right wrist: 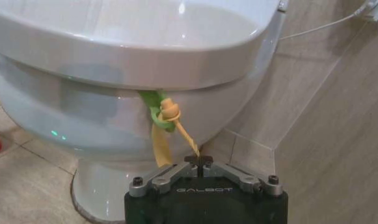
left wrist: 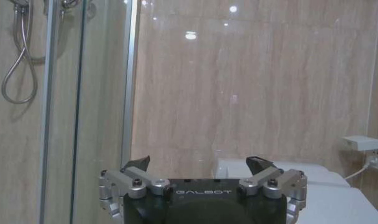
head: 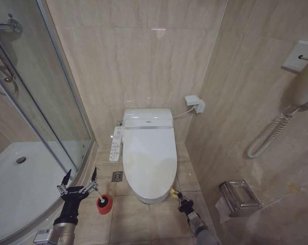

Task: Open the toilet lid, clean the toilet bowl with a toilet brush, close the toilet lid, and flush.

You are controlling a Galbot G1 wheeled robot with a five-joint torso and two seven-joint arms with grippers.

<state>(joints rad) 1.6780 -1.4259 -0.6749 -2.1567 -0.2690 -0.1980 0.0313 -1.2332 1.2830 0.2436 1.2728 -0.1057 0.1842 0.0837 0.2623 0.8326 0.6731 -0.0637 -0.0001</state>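
Pinching the strap [right wrist: 165, 122] below the toilet lid [right wrist: 139, 42]: right gripper [right wrist: 200, 161].

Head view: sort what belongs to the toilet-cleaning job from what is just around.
Job: toilet lid, shut; yellow-green strap, pinched by the right gripper; toilet brush in its red holder; left gripper, open.

Just around: shower tray, paper holder, wall phone.

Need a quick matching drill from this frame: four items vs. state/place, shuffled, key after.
Items:
1. toilet lid
2. left claw
3. right claw
4. toilet brush

States:
A. shut on the yellow-green strap
B. standing in the red holder on the floor
C. down, closed over the bowl
D. open, holding nothing, beside the shower glass

Pairs: 1-C, 2-D, 3-A, 4-B
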